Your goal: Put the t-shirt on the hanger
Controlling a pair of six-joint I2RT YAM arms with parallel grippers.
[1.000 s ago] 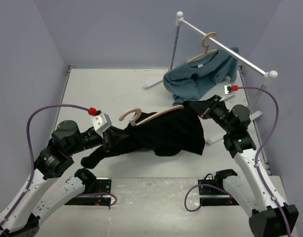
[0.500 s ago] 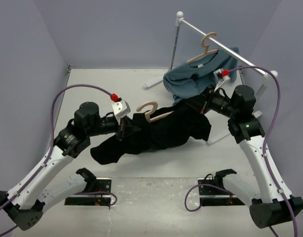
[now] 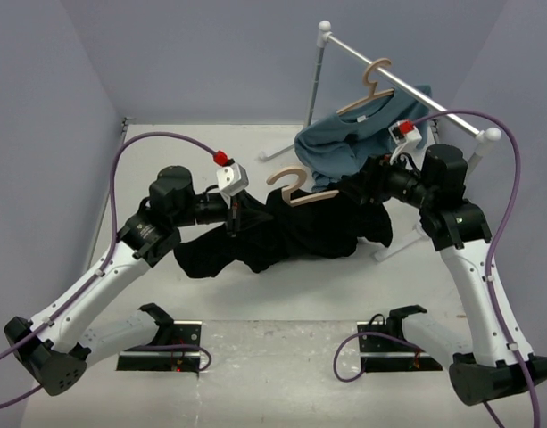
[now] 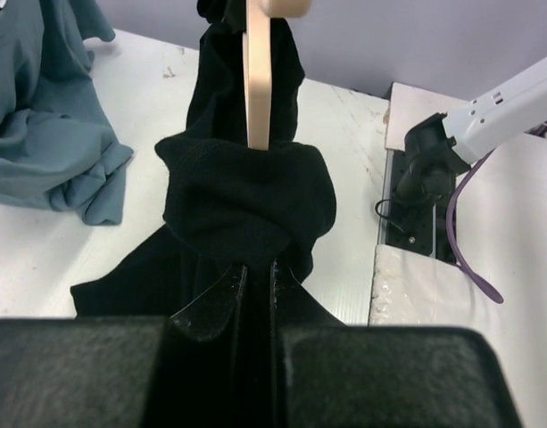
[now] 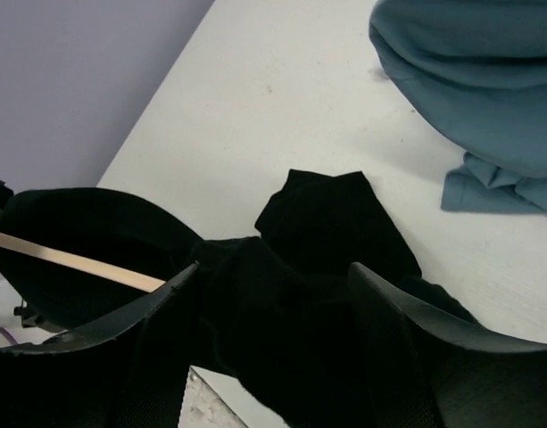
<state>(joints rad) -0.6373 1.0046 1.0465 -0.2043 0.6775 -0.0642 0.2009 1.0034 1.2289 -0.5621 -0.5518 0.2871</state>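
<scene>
The black t-shirt (image 3: 300, 234) hangs bunched over the pale wooden hanger (image 3: 293, 185), lifted above the table between both arms. My left gripper (image 3: 237, 217) is shut on the shirt's left end. In the left wrist view its jaws (image 4: 258, 278) pinch black fabric (image 4: 246, 201), and the hanger arm (image 4: 258, 80) runs straight out of the bunched cloth. My right gripper (image 3: 368, 185) is at the shirt's right end. In the right wrist view it (image 5: 271, 272) stands open, with black cloth (image 5: 318, 223) lying loose between the fingers and the hanger arm (image 5: 77, 260) to the left.
A white clothes rack (image 3: 407, 85) stands at the back right. It carries a second hanger (image 3: 373, 78) with a teal-blue shirt (image 3: 358, 138) that droops onto the table close behind the right gripper. The teal shirt also shows in both wrist views (image 4: 41, 116) (image 5: 487, 80). Purple walls enclose the table.
The left arm has carried the hanger and black shirt rightward and farther back. The right gripper, shut on the shirt's right end a second ago, has opened.
</scene>
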